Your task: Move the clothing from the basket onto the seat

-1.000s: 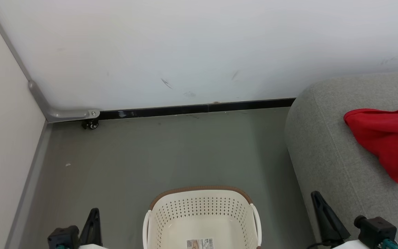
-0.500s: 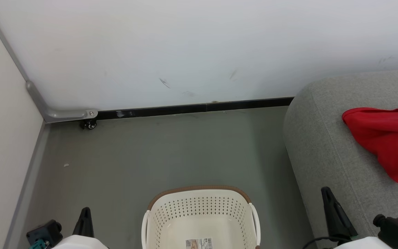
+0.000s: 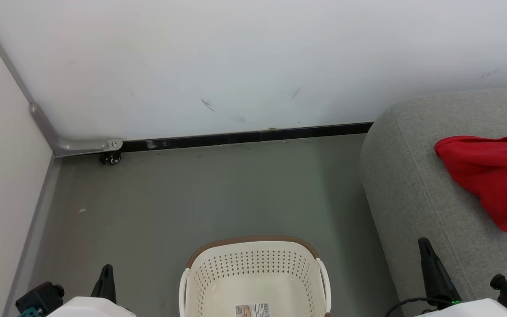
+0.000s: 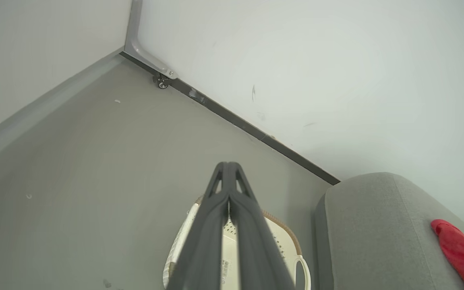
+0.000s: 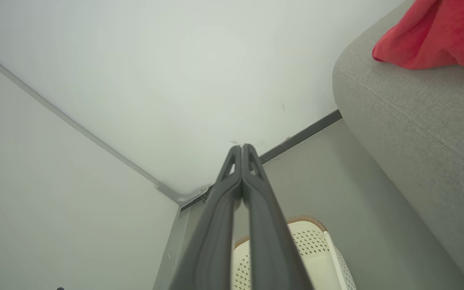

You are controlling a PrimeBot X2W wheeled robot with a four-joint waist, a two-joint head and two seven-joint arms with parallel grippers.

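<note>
Left gripper, right gripper both clamped empty beside basket; I see it bare, clothing on seat right of it. Looks done.

Open floor between basket and wall

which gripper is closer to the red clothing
The right gripper, shut, beside the seat where the clothing lies; the left gripper is across the basket, over the floor.

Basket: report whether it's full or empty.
Empty, as far as visible: the basket shows a bare bottom and sticker, no fabric inside. Its near end is cut off. The clothing lies on the seat.
</note>
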